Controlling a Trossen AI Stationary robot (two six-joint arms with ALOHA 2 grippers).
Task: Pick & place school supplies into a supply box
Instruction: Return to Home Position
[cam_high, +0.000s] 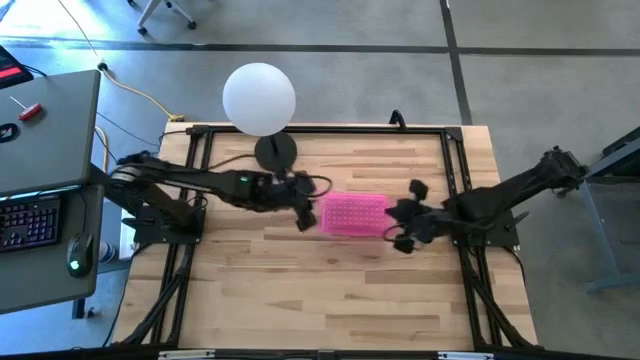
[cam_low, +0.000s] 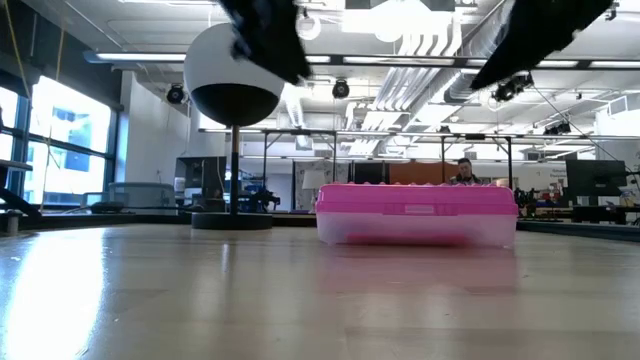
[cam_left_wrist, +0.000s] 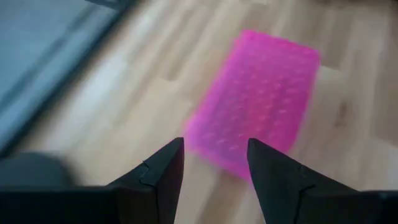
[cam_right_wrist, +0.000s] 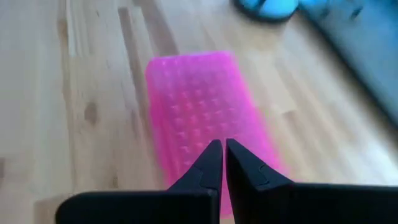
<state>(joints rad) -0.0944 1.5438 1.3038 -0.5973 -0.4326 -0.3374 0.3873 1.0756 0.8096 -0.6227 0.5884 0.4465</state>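
Observation:
The supply box (cam_high: 352, 213), clear with a bright pink textured lid (cam_left_wrist: 255, 99), rests flat on its base in the middle of the wooden table (cam_high: 300, 300); the lid is on it (cam_low: 415, 213). No school supplies show outside the box. My left gripper (cam_left_wrist: 216, 144) hangs open in the air above the box's left end (cam_high: 303, 215), with nothing between its fingers. My right gripper (cam_right_wrist: 222, 144) is shut and hangs above the box's right end (cam_high: 400, 237). In the low view both grippers stand well above the lid.
A white globe lamp (cam_high: 260, 98) on a dark round base (cam_high: 275, 152) stands at the table's far side, left of centre. A desk with a keyboard (cam_high: 30, 220) lies beyond the left edge. A person (cam_low: 463, 172) shows in the room behind.

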